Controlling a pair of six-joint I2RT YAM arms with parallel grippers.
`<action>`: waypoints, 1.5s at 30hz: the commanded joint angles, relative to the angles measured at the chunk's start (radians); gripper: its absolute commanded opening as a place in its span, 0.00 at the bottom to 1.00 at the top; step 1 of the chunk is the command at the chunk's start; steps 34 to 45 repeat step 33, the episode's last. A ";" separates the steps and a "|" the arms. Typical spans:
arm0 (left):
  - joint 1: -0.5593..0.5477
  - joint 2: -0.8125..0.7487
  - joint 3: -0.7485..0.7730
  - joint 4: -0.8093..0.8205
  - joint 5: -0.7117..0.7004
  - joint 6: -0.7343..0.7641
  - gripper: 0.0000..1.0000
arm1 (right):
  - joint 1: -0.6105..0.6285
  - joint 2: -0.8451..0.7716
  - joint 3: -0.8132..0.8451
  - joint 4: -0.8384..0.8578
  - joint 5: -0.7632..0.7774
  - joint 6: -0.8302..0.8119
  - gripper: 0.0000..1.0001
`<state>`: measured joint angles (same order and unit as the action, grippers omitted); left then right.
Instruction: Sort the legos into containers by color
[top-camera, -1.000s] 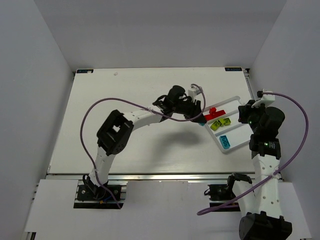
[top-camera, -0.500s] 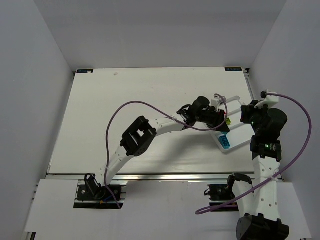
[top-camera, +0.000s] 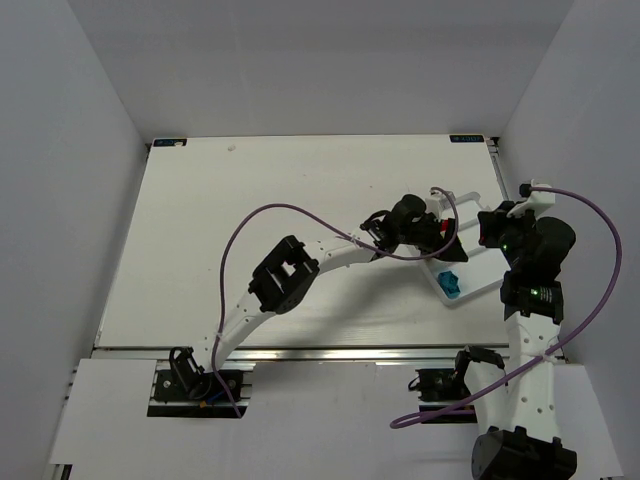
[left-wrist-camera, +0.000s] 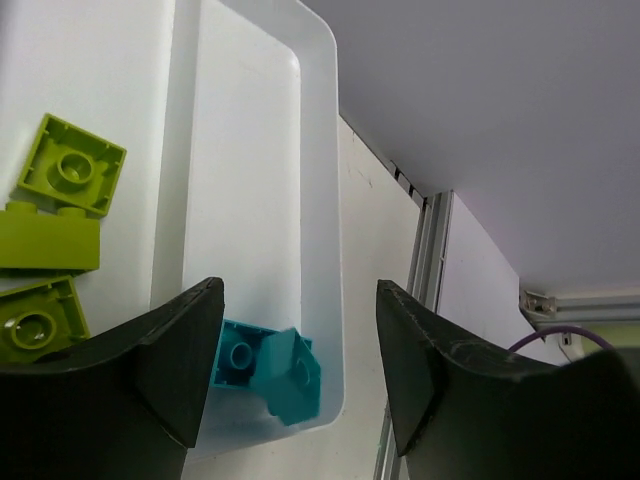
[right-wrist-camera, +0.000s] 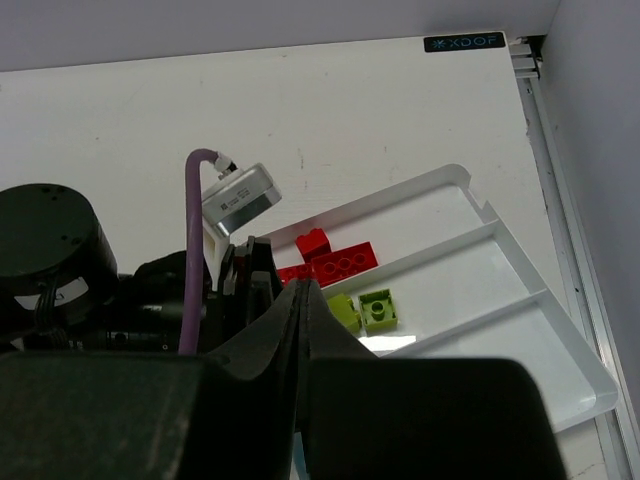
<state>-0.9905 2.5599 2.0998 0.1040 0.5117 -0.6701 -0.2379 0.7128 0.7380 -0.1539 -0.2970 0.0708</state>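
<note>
The white tray (top-camera: 478, 272) stands at the table's right. My left gripper (top-camera: 446, 250) hangs open and empty above its near compartment; in the left wrist view the left gripper (left-wrist-camera: 297, 325) frames two cyan legos (left-wrist-camera: 268, 368), one flat and one tilted against it, near the tray wall (left-wrist-camera: 320, 200). Three lime legos (left-wrist-camera: 68, 166) lie in the middle compartment. In the right wrist view red legos (right-wrist-camera: 340, 262) lie in the far compartment and lime legos (right-wrist-camera: 378, 308) in the middle one. My right gripper (right-wrist-camera: 301, 292) is shut and empty above the tray's right side (top-camera: 487, 232).
The table's right edge rail (left-wrist-camera: 425, 260) runs close beside the tray. The left arm's wrist camera and purple cable (right-wrist-camera: 198, 240) hang over the tray's left end, just in front of my right gripper. The enclosure's right wall (top-camera: 590, 150) is near.
My left arm has swung right from the tray's left end to above the near compartment. A second cyan lego now lies tilted beside the first. The right arm has barely moved.
</note>
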 joint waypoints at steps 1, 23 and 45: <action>-0.004 -0.105 0.045 -0.032 -0.032 0.026 0.72 | -0.015 -0.018 -0.006 0.048 -0.053 -0.008 0.00; 0.116 -1.660 -1.326 -0.437 -0.844 0.529 0.98 | -0.037 0.160 0.024 -0.078 -0.472 -0.078 0.89; 0.116 -1.888 -1.407 -0.464 -0.932 0.532 0.98 | -0.049 0.148 -0.012 -0.018 -0.484 -0.040 0.90</action>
